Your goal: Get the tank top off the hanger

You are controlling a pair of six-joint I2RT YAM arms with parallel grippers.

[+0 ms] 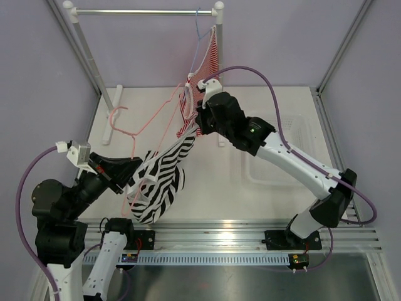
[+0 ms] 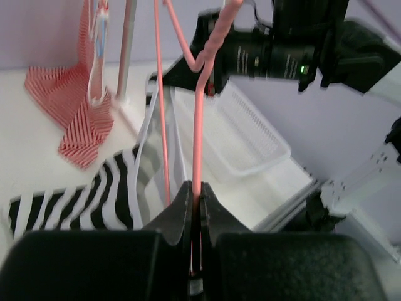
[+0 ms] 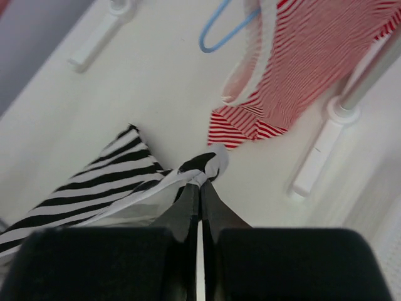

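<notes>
One tank top (image 1: 160,183), one hanger (image 2: 198,141), one red-striped top (image 1: 213,58), one blue hanger (image 3: 205,48).

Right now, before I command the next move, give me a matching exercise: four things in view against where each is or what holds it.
Things:
1. black-and-white striped tank top
2. thin pink wire hanger
3. red-and-white thin-striped top
4. white plastic basket

States:
A. pinched in the left fingers
B. hanging beside the rack post
C. on the table under the right arm
D. edge pinched in the right fingers

Pairs: 1-D, 2-A, 3-B, 4-C.
</notes>
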